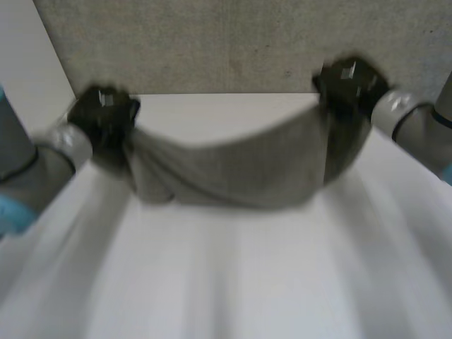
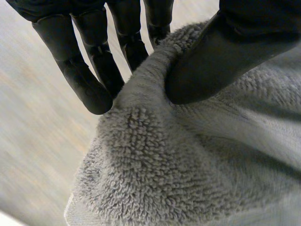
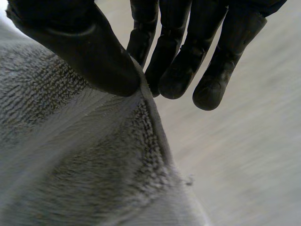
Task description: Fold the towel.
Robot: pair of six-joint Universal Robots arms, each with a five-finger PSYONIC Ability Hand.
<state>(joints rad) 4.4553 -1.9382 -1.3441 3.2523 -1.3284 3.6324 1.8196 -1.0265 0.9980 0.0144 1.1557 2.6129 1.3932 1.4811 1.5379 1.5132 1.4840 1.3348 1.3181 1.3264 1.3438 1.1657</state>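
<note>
left hand (image 1: pixel 106 113): thumb pinches one end of the towel's top edge against the fingers
towel (image 1: pixel 233 176): hangs in a sag between both hands, above the table (image 1: pixel 233 296)
right hand (image 1: pixel 349 85): same pinch, on the other end
step: looks like the lift/carry before laying a fold
next: probably both hands travel together at even tension and lay the edge flat
long axis: hand to hand, across the table; held edge up, loose edge down
</note>
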